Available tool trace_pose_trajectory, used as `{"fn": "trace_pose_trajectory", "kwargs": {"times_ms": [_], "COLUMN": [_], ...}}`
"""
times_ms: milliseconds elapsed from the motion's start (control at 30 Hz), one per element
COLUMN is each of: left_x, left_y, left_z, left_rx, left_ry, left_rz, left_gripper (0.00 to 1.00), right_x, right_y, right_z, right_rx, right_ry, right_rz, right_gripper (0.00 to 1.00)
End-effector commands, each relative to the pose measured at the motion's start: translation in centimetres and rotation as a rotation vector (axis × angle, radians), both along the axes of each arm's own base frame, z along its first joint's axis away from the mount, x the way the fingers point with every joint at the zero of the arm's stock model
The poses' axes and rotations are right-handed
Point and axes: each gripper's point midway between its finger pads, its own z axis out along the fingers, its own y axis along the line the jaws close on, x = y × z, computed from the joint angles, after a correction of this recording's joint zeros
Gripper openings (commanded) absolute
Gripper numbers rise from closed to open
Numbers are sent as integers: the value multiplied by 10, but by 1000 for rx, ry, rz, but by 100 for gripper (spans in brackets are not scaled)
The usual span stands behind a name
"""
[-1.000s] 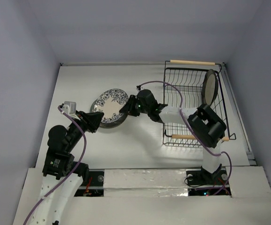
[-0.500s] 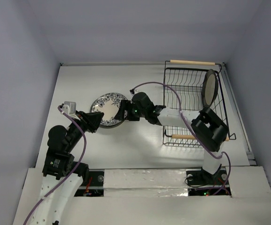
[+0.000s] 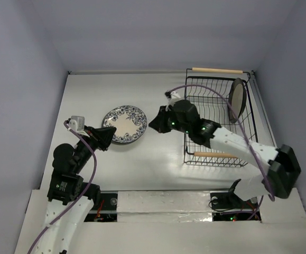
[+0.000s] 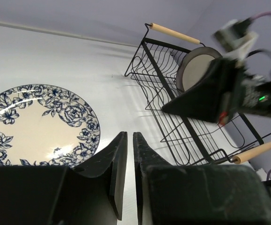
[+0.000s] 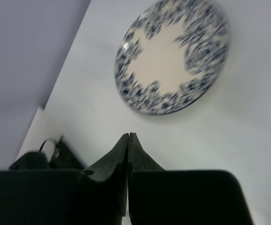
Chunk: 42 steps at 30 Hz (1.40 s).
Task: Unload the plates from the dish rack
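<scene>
A white plate with a dark blue floral rim [image 3: 124,124] lies on top of a dark-rimmed plate on the table left of centre; it also shows in the left wrist view [image 4: 37,123] and the right wrist view [image 5: 172,56]. A brown-rimmed cream plate [image 3: 238,99] stands upright at the far right of the black wire dish rack [image 3: 216,151], and shows in the left wrist view [image 4: 197,65]. My right gripper [image 3: 152,126] is shut and empty, between the floral plate and the rack, apart from both. My left gripper [image 3: 113,129] is shut and empty at the floral plate's near-left rim. Only these three plates show.
The rack has wooden rod handles at its far end [image 3: 217,70] and near end [image 3: 212,154]. The right arm [image 3: 232,143] reaches across the rack's near part. Pale lavender walls close the table at the back and sides.
My right gripper has let go of the floral plate and drawn back to the right toward the rack. The plate now lies on another plate. The left arm has not moved.
</scene>
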Motion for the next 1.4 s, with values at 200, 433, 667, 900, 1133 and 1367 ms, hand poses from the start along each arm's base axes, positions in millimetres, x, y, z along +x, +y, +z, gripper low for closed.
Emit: {"fn": "trace_pose_trajectory", "kwargs": {"times_ms": [200,433,667,900,1133,1367], "left_x": [-6,-21,-35,-42,-45,-47], "left_y": [6,3,-4,-5,-5,-6], "left_z": [19,30,36,40,43,43], "left_rx": [-23,-41,-58,-67,-73,-75], "left_ry": [-73,-124,-155,-174,-184,-187], "left_rz": [36,8,-47,-61,-70,-76], "left_gripper": [0,0,12,15,16,16], "right_x": [68,62,70,98,115,112], "right_y": [-262,-373,-398,-426,-435,-441], "right_z": [57,28,14,-1,0,5], "right_rx": [-410,-823,-974,-1069,-1163,-1248], "right_ry": [-193,-40,46,103,98,112], "right_rz": [-889,-1165,-1186,-1217,-1219,-1215], "right_gripper": [0,73,77,63,39,3]}}
